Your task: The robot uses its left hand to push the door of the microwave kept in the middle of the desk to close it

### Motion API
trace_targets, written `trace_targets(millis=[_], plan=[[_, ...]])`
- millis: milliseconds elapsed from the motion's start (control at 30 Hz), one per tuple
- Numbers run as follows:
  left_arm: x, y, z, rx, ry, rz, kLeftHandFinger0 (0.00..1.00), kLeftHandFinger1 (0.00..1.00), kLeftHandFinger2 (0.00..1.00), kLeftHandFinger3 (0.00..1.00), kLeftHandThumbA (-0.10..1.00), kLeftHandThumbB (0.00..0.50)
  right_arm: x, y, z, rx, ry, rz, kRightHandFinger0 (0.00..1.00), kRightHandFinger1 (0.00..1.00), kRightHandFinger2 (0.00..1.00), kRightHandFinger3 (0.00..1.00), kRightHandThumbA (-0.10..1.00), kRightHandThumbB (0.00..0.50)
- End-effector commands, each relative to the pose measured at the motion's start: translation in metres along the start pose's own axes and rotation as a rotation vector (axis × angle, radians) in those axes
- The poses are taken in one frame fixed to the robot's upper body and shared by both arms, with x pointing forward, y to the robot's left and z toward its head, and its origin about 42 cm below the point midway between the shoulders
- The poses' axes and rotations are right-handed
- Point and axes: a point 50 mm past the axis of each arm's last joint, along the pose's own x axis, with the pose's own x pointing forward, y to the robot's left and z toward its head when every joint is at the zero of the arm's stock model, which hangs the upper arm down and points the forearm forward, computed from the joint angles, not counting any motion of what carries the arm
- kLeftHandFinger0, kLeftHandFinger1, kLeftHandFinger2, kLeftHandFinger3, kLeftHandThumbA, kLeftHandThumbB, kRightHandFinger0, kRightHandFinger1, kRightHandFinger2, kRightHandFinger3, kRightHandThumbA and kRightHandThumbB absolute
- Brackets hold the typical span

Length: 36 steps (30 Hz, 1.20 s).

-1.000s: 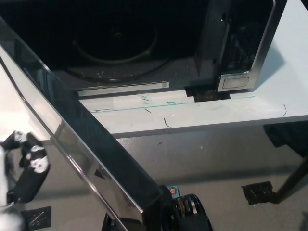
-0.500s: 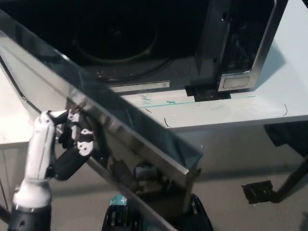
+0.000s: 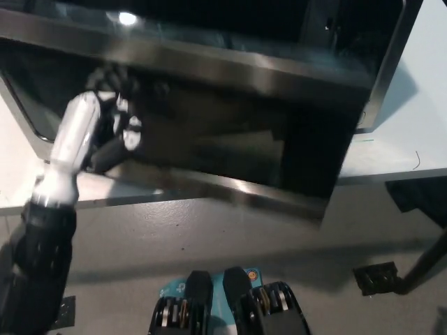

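Glass and dark steel fill the head view: the microwave [image 3: 363,63] stands on the desk [image 3: 412,150], and its door [image 3: 209,146], wide open a second ago, has been swung most of the way round and now lies nearly across the microwave's front. The left hand [image 3: 112,129] is pressed against the door's outer face near the hinge side, fingers curled, nothing gripped. Closing is judged almost done; a last push seems needed.

The dark glass microwave door [image 3: 209,132] spans the upper half of the frame, blocking the oven's opening, with the white left hand [image 3: 105,129] curled against its left part. Bare grey floor [image 3: 230,237] lies open across the frame's lower part and the pale desk [image 3: 398,150] at right.
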Motion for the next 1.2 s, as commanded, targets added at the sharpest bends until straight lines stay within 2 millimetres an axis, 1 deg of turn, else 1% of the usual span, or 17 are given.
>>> trace_targets(millis=[0,67,133,200,300,467,533,600,733,767,867,900,1000,1067,1100,1133,1167], plan=[[0.037,0.015,-0.004,0.109,-0.067,0.081,0.0,0.0,0.03,0.2,-0.1,0.177,0.005,-0.007,0.012,-0.027,-0.052,-0.023,0.61,0.63,0.66,0.62,0.17,0.126],[0.052,0.016,-0.012,0.148,-0.051,0.103,0.02,0.01,0.04,0.19,-0.1,0.168,0.004,-0.007,0.012,-0.025,-0.052,-0.028,0.59,0.61,0.63,0.59,0.14,0.129],[0.058,0.018,-0.016,0.16,-0.045,0.111,0.0,0.0,0.03,0.19,-0.1,0.163,0.004,-0.008,0.011,-0.046,-0.061,-0.023,0.58,0.61,0.62,0.59,0.14,0.119],[0.065,0.02,-0.019,0.175,-0.039,0.125,0.0,0.0,0.0,0.16,-0.1,0.168,0.005,-0.008,0.01,-0.037,-0.059,-0.024,0.58,0.6,0.61,0.59,0.15,0.133],[0.07,0.023,-0.024,0.189,-0.026,0.145,0.0,0.0,0.0,0.19,-0.1,0.16,0.005,-0.008,0.011,-0.04,-0.06,-0.023,0.56,0.59,0.6,0.58,0.16,0.134],[0.061,0.028,-0.026,0.18,-0.017,0.181,0.0,0.0,0.01,0.19,-0.1,0.137,0.004,-0.007,0.01,-0.034,-0.052,-0.018,0.59,0.62,0.62,0.59,0.17,0.132],[0.056,0.028,-0.025,0.175,-0.022,0.18,0.0,0.0,0.01,0.21,-0.1,0.143,0.004,-0.007,0.011,-0.04,-0.058,-0.016,0.58,0.62,0.62,0.59,0.17,0.129],[0.038,0.029,-0.015,0.142,-0.043,0.181,0.03,0.03,0.06,0.24,-0.1,0.126,0.005,-0.007,0.011,-0.048,-0.059,-0.018,0.58,0.61,0.62,0.6,0.17,0.135],[0.014,0.029,-0.002,0.042,-0.04,0.201,0.0,0.0,0.03,0.22,-0.1,0.127,0.005,-0.005,0.01,-0.023,-0.044,-0.019,0.59,0.62,0.64,0.61,0.14,0.127],[0.0,0.027,0.007,-0.008,-0.045,0.225,0.0,0.0,0.0,0.22,-0.1,0.136,0.003,-0.006,0.008,-0.028,-0.051,-0.009,0.6,0.62,0.64,0.62,0.1,0.118],[-0.019,0.023,0.02,-0.062,-0.053,0.233,0.0,0.0,0.02,0.24,-0.1,0.108,0.003,-0.006,0.008,-0.042,-0.061,-0.006,0.57,0.59,0.61,0.6,0.07,0.114],[-0.022,0.023,0.022,-0.068,-0.063,0.23,0.0,0.0,0.03,0.24,-0.1,0.094,0.003,-0.006,0.008,-0.039,-0.057,-0.007,0.57,0.59,0.61,0.6,0.08,0.128],[-0.059,0.019,0.042,-0.084,-0.079,0.246,0.0,0.0,0.01,0.24,-0.1,0.092,0.002,-0.005,0.007,0.01,-0.056,0.001,0.59,0.61,0.63,0.58,0.04,0.13],[-0.069,0.019,0.046,-0.09,-0.07,0.259,0.0,0.0,0.0,0.24,-0.1,0.081,0.002,-0.005,0.007,0.026,-0.054,-0.002,0.58,0.6,0.61,0.57,0.05,0.141],[-0.076,0.018,0.048,-0.103,-0.063,0.277,0.0,0.0,0.03,0.23,-0.1,0.081,0.003,-0.005,0.009,-0.039,-0.066,-0.007,0.55,0.58,0.6,0.57,0.1,0.121],[-0.085,0.017,0.049,-0.107,-0.046,0.285,0.0,0.0,0.04,0.22,-0.1,0.066,0.004,-0.006,0.01,-0.031,-0.062,-0.006,0.56,0.58,0.61,0.59,0.11,0.115],[-0.103,0.014,0.045,-0.125,0.001,0.284,0.0,0.0,0.02,0.24,-0.1,0.072,0.004,-0.006,0.01,-0.03,-0.047,-0.017,0.58,0.61,0.64,0.61,0.1,0.125]])
